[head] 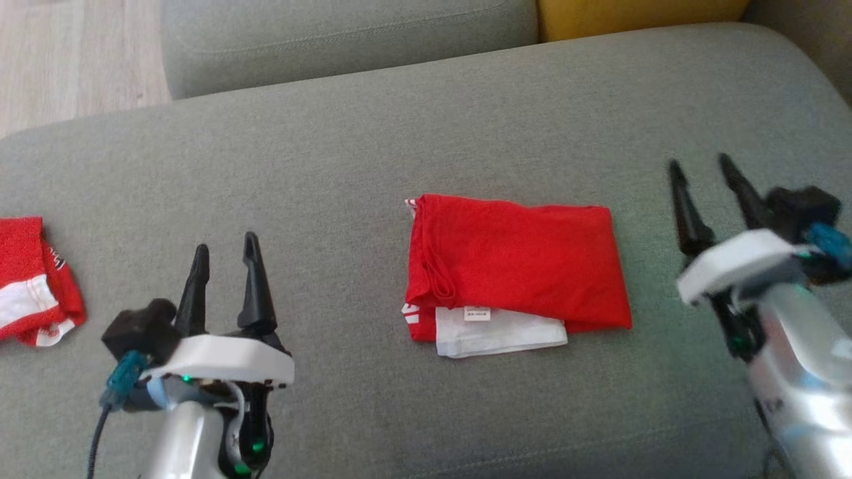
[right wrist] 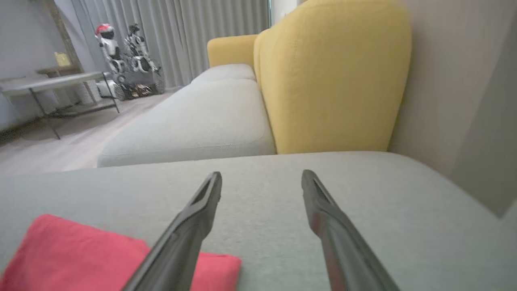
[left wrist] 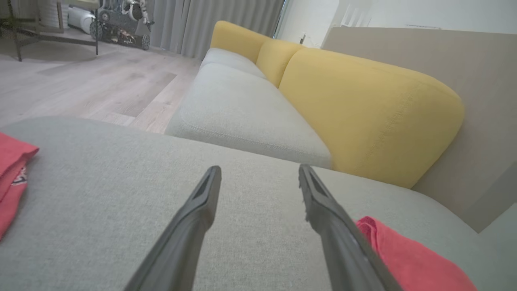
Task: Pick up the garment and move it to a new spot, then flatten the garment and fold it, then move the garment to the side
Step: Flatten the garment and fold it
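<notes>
Since the garment (head: 519, 266) lies folded mid-cushion (head: 319, 166) btw both arms, side move looks next. Left gripper (head: 226, 241) and right gripper (head: 699, 159): fingers apart, empty. Pinch all layers at opposite ends, lift level so fold holds.

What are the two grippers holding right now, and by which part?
Nothing. The left gripper and right gripper are both open and empty; the folded red garment lies between them on the grey cushion.

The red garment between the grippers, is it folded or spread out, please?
Folded. The red garment forms a compact rectangle, a white layer peeking from its near edge.
</notes>
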